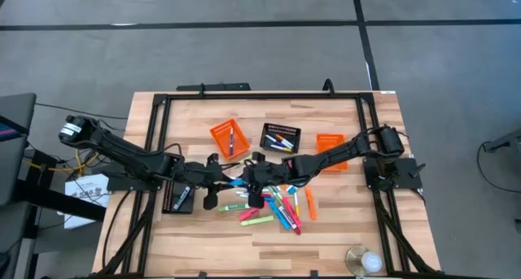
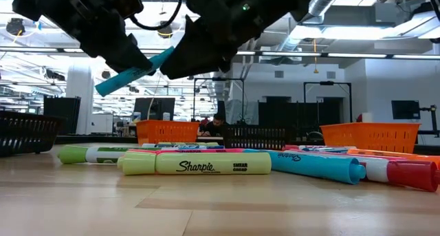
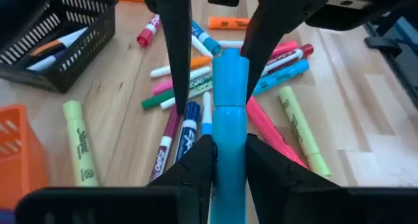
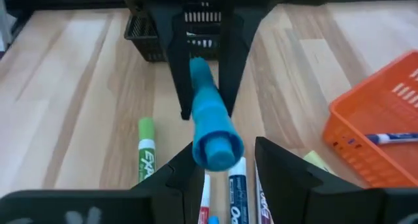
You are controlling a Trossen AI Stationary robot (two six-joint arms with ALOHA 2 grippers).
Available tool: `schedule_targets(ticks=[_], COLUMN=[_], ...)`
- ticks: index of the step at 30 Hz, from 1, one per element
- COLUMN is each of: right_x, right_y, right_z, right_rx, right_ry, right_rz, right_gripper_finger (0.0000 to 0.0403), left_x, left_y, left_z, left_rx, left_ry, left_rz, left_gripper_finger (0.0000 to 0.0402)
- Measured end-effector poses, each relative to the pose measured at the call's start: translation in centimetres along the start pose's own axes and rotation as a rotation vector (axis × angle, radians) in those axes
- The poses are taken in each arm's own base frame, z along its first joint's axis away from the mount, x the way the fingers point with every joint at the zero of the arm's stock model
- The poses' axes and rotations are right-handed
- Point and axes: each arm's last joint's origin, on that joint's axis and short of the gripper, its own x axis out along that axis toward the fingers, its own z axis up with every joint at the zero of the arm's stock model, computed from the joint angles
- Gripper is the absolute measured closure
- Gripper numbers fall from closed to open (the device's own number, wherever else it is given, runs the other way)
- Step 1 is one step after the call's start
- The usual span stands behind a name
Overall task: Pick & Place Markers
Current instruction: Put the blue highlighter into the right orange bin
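Note:
A light-blue marker hangs in the air over the table's middle, between my two grippers. My left gripper is shut on it. My right gripper faces it from the table's right, open, one finger on each side of the marker's thicker end; a gap shows beside one finger. In the high view the two grippers meet at the marker. Many more markers lie loose on the wood below. My left gripper pinches the light-blue marker's barrel between its two fingers, coming from the table's left and slanting down. The marker is lifted clear and tilted, its end toward my right gripper higher. Whether my right gripper's finger touches it, I cannot tell.
At the far side stand an orange basket, a black basket with markers in it and a second orange basket. Another black basket sits at the left. A yellow Sharpie lies nearest the front edge.

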Motion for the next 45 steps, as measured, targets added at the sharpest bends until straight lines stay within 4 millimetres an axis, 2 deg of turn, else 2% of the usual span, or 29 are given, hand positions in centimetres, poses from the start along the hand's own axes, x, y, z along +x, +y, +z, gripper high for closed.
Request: schedule_targets(ticks=[8, 21, 32, 40, 45], right_x=[-0.03, -0.02, -0.01, -0.06, -0.17], right_y=[0.32, 0.11, 0.09, 0.08, 0.07], right_z=[0.61, 0.71, 0.67, 0.6, 0.76], right_rx=[0.0, -0.016, -0.017, -0.011, -0.012], right_ry=[-0.058, -0.066, -0.061, -0.044, -0.015], right_rz=[0.1, 0.102, 0.098, 0.097, 0.092], right_gripper_finger=[0.0278, 0.028, 0.0342, 0.0334, 0.0344], left_x=[0.21, 0.18, 0.18, 0.18, 0.19], left_y=[-0.07, -0.04, -0.08, -0.06, -0.02], left_z=[0.06, 0.17, 0.18, 0.2, 0.2], left_rx=[0.013, 0.009, 0.01, 0.009, 0.009], left_ry=[-0.012, -0.024, -0.024, -0.026, -0.027], left_rz=[-0.003, 0.004, -0.001, 0.001, 0.011], left_gripper_finger=[0.0322, 0.0324, 0.0316, 0.0315, 0.0315])
